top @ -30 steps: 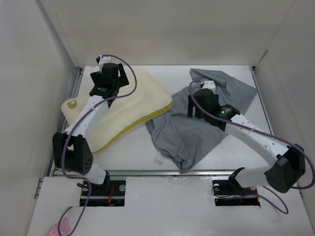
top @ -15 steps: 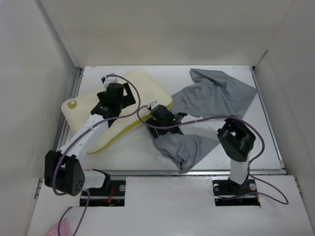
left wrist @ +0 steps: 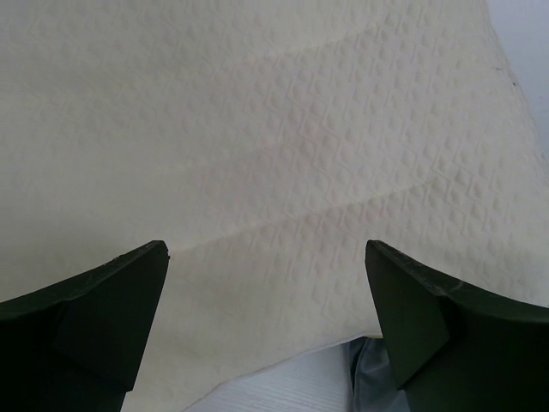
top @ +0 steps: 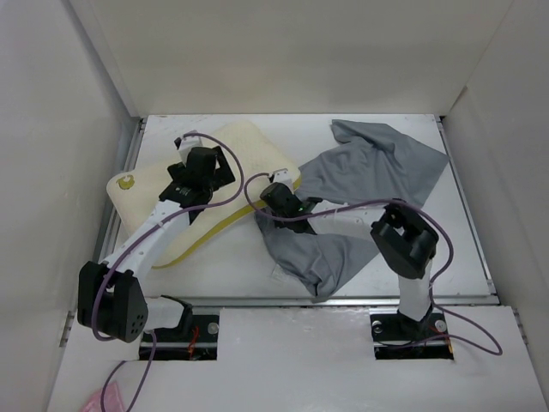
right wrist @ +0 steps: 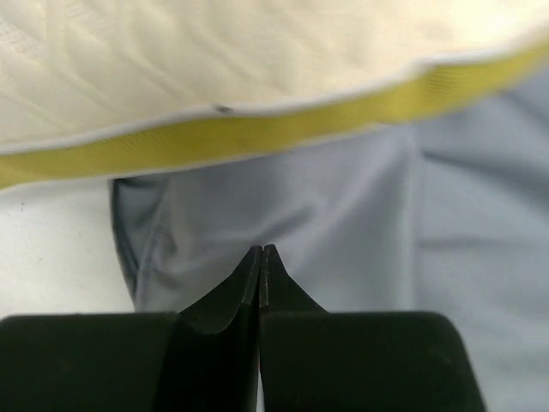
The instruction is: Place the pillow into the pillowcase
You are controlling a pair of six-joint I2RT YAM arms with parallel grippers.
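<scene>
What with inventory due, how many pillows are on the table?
1. The pillow lies on the far-left part of the table, its yellow edge meeting the grey pillowcase. The crumpled pillowcase looks too flat to hide another.

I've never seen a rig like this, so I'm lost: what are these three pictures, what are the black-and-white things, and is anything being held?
These are two robot arms bolted at the near edge of a table. The wide picture comes from a fixed camera above and behind them. The other two come from a small camera on each wrist, so the dark shapes at the bottom are that arm's own fingers. On the table lie a cream pillow with a yellow edge and a crumpled grey pillowcase. The left tool is open, its fingers wide apart over the pillow, holding nothing. The right tool is shut, over the grey cloth beside the pillow's yellow edge; whether it pinches any cloth cannot be told.
</scene>
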